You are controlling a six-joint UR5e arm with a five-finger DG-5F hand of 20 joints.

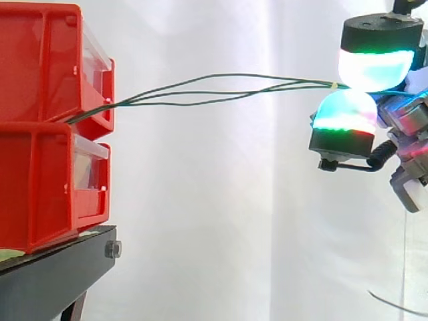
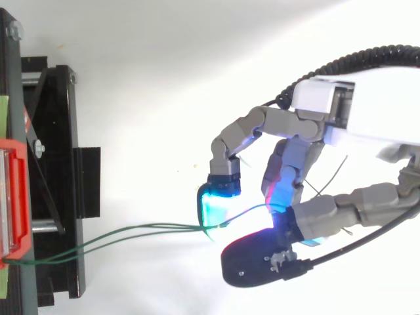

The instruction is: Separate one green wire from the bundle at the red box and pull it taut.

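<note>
Red plastic, stacked two high: the red bins [image 1: 40, 100] fill the 9 o'clock side of your side view. They rest on the black stand [image 1: 60, 267] at 7 o'clock, with the white curtain [image 1: 214, 214] behind. From under the front lip of the upper bin, the green wires [image 1: 314, 83] run out toward 3 o'clock, rising a little as they go. You can see three strands fanned slightly apart at mid-span, each gently bowed rather than dead straight. They close together again at the hand [image 1: 404, 114] at 2 o'clock. There two glowing fingertips [image 1: 374, 67], one above and one beneath, are pressed together on the strands in a pinch. Whether one strand or all of them sit between the pads, you cannot tell.

In your top view the bin shows as a red strip at 9 o'clock. The wires [image 2: 184, 227] leave it near 8 o'clock and cross toward the centre, passing over the stand. The hand [image 2: 295, 164], reaching in from 3 o'clock, has two fingers curled inward so their pads meet on the wire ends. Its other fingers are bent beside them.
</note>
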